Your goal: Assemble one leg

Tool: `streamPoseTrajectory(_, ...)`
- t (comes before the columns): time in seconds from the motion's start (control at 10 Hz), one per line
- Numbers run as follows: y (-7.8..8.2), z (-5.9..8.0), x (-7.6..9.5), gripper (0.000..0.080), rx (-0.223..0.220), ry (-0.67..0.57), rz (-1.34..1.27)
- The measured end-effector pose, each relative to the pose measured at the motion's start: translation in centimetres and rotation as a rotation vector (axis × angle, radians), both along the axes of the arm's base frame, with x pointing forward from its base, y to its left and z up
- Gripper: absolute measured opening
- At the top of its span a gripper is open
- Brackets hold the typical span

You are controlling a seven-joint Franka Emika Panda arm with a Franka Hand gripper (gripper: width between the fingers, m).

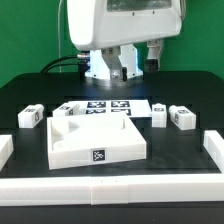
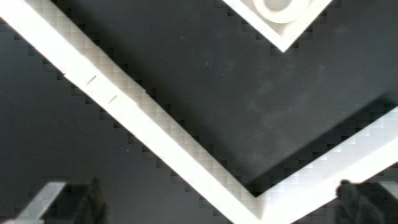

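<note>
Four small white legs with black-and-white tags lie on the black table: two at the exterior view's left [image 1: 31,116] and two at its right [image 1: 158,113] [image 1: 181,117]. The large white tray-like panel [image 1: 60,150] sits in the middle. My gripper [image 1: 125,68] hangs raised toward the front, near the white border and apart from every leg. In the wrist view its dark fingertips [image 2: 63,205] stand wide apart, so the gripper [image 2: 214,212] is open and empty. No leg shows in the wrist view.
Long white border strips run along the front [image 1: 110,186], left [image 1: 5,150] and right [image 1: 213,150] of the table. In the wrist view two white strips [image 2: 143,110] meet in a V over black table, with another white corner [image 2: 285,15] beyond.
</note>
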State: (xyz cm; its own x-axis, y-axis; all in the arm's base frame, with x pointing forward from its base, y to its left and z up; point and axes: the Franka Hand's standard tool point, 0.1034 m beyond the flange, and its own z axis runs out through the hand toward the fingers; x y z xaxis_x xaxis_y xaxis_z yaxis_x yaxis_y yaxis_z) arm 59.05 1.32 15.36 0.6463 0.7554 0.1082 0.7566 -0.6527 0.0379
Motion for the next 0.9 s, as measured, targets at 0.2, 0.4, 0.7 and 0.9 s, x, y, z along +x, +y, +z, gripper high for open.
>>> streamPoseTrajectory(0.2, 0.00, 0.00, 0.00, 0.0650, 0.000, 0.000, 0.000)
streamPoseTrajectory(0.4, -0.01, -0.07, -0.02, 0.0650, 0.000, 0.001, 0.000)
streamPoseTrajectory(0.7, -0.01, -0.17, -0.05, 0.0650, 0.000, 0.003, 0.000)
streamPoseTrajectory(0.9, -0.19, -0.24, -0.73, 0.0650, -0.011, 0.007, 0.028)
